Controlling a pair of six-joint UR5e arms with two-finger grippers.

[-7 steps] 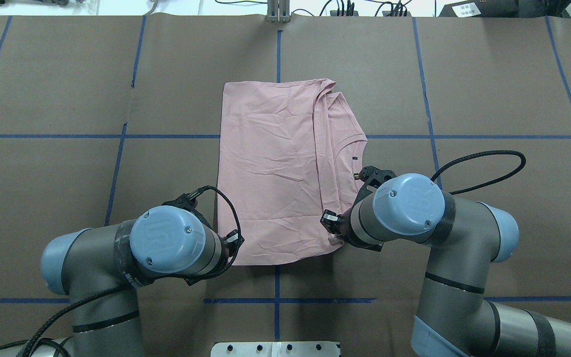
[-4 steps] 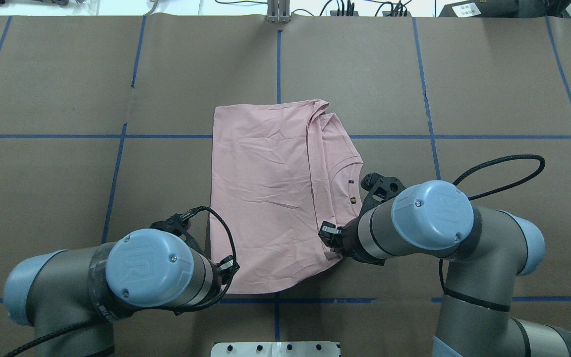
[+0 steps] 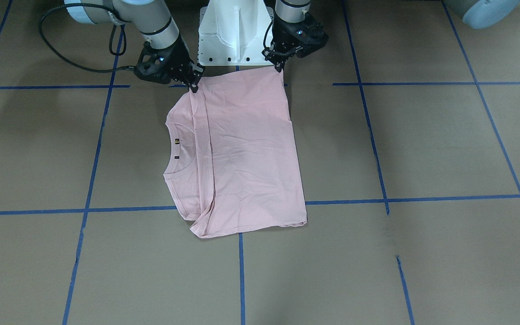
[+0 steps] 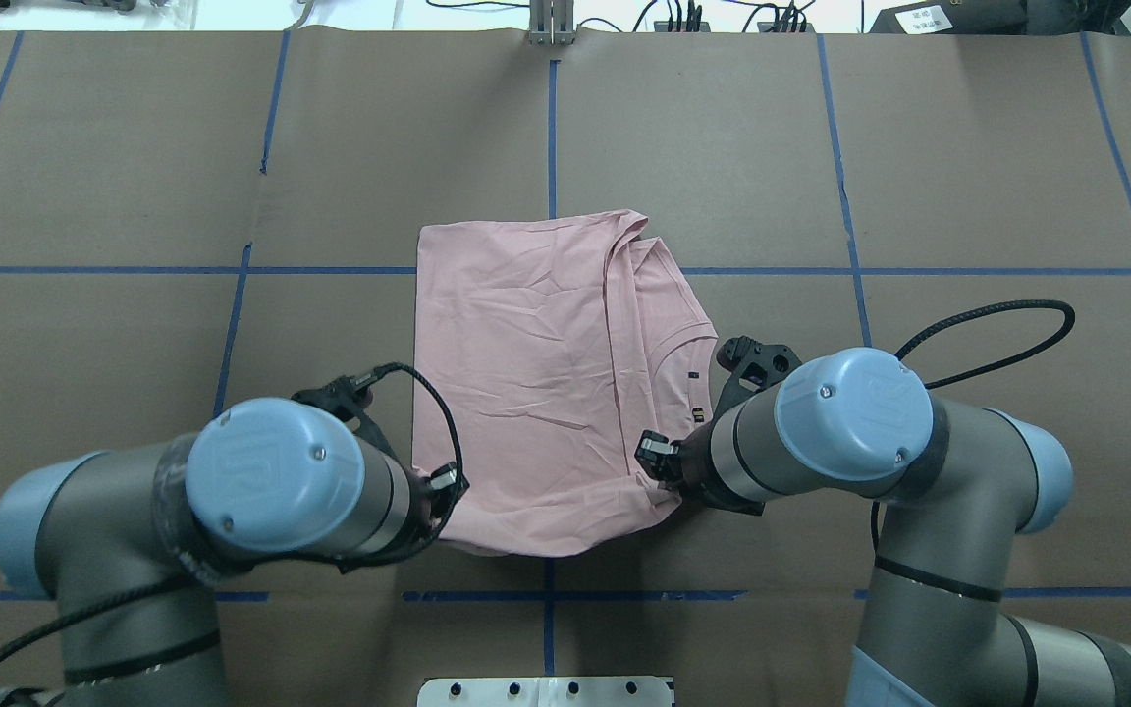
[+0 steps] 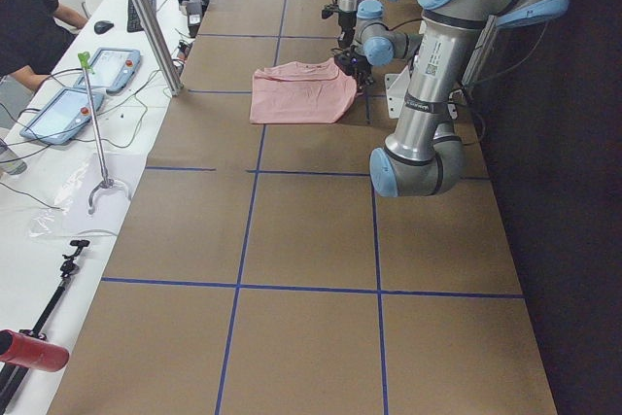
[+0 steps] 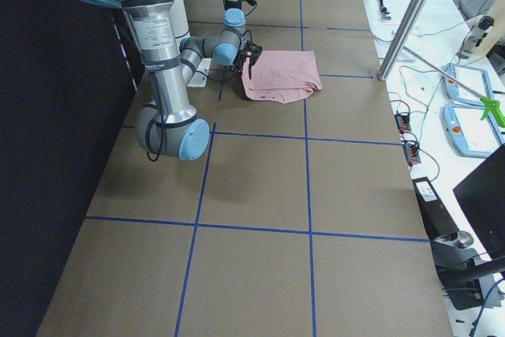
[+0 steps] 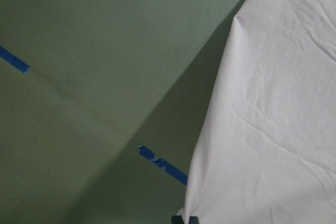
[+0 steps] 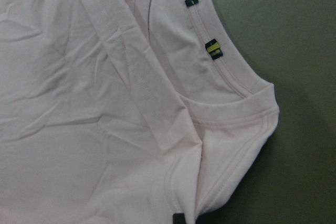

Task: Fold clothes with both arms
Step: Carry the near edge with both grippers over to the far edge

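T-shirt (image 4: 526, 393) is pinched at its near corners by left fingers (image 3: 280, 66) and right fingers (image 3: 193, 84), both closed on it; its length is laid straight ahead of them.

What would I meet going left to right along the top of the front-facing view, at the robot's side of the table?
Black cable loop → right pincer → white pedestal base → left pincer. Each pincer pinches a corner of the pink T-shirt.
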